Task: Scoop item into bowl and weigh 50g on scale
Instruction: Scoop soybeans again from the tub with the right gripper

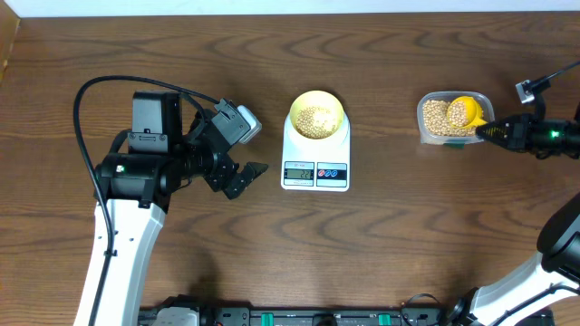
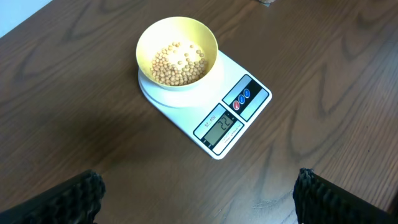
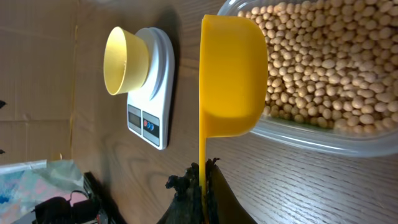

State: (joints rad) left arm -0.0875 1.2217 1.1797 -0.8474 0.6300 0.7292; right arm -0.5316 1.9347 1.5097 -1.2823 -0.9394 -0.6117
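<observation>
The white scale (image 1: 315, 161) stands mid-table with the pale-yellow bowl (image 1: 315, 114) on its top; tan beans (image 2: 178, 64) cover the bowl's bottom. More beans (image 3: 323, 68) fill a clear tub (image 1: 453, 118) to the right. My right gripper (image 3: 202, 177) is shut on the thin handle of a bright yellow scoop (image 3: 233, 74), whose cup is over the tub (image 3: 298, 134), toward its right side. My left gripper (image 1: 237, 169) hangs open left of the scale, its fingertips (image 2: 87, 193) wide apart over bare wood with nothing between them.
The table is dark wood (image 1: 408, 235). The scale's display (image 2: 222, 127) is lit, with a red and a blue button (image 2: 241, 98) beside it. A black cable (image 1: 91, 100) loops above the left arm. Equipment lines the front edge (image 1: 308, 317).
</observation>
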